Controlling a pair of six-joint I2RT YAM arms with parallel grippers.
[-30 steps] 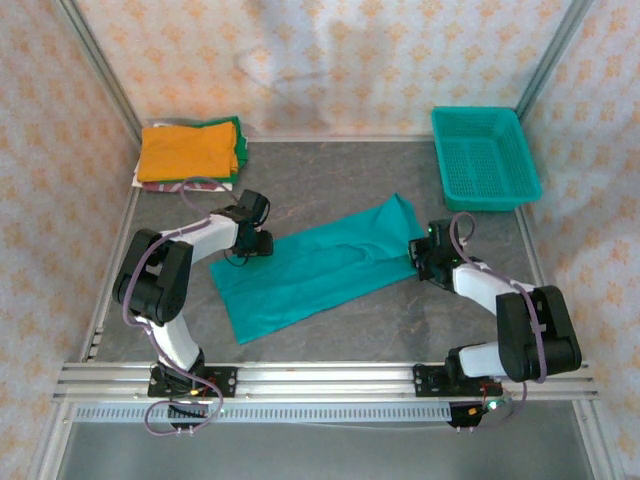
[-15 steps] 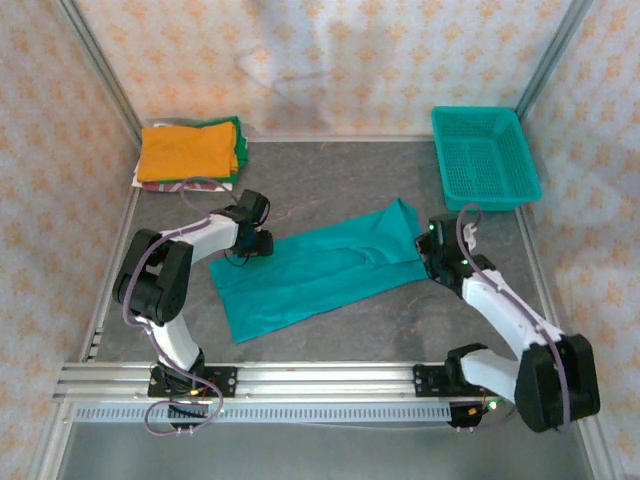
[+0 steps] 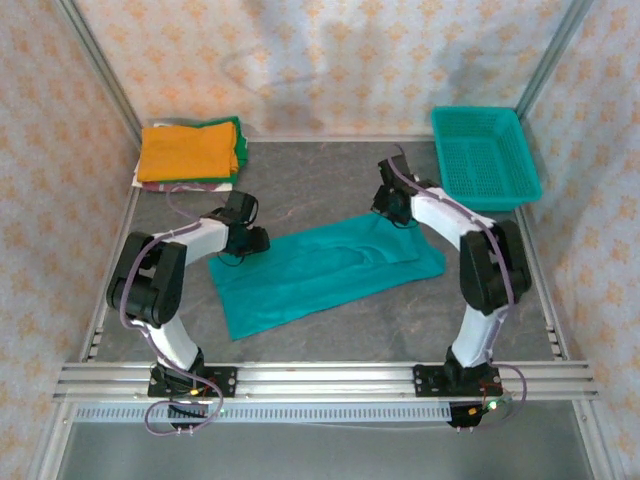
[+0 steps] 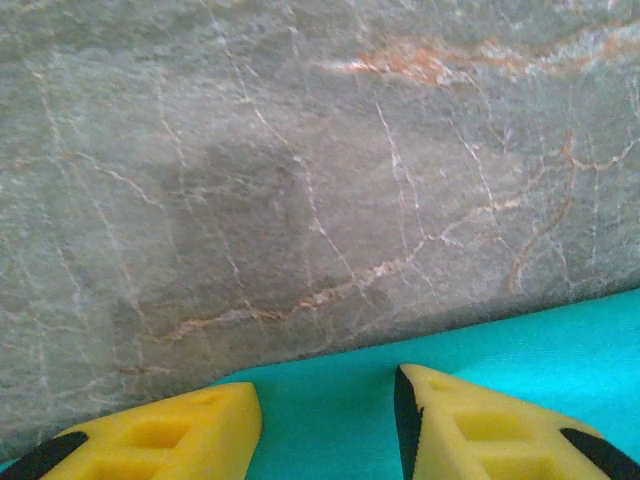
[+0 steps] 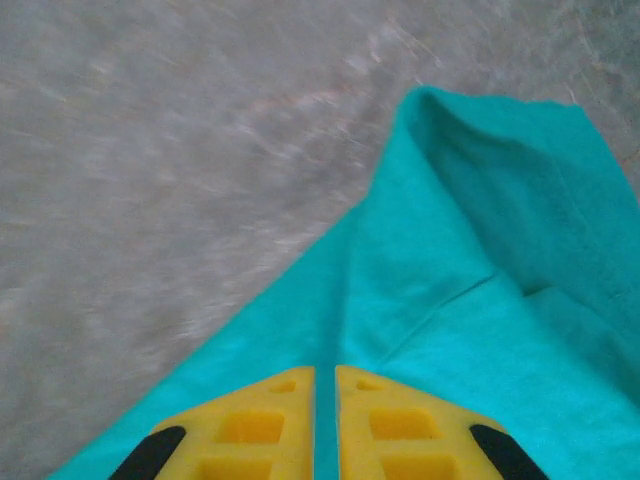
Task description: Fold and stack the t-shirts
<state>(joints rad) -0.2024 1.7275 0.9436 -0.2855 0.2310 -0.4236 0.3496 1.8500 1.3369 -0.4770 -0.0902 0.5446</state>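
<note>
Across mid-table: teal shirt, lengthwise 8 to 2 o'clock. Right gripper hovers near its 2 o'clock corner; left gripper, fingers apart, sits over its 10 o'clock corner.

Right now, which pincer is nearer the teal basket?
Right. The right pincer sits just left of the teal basket, at the teal t-shirt's far corner; the left pincer is far off to the left, at the shirt's other end.
</note>
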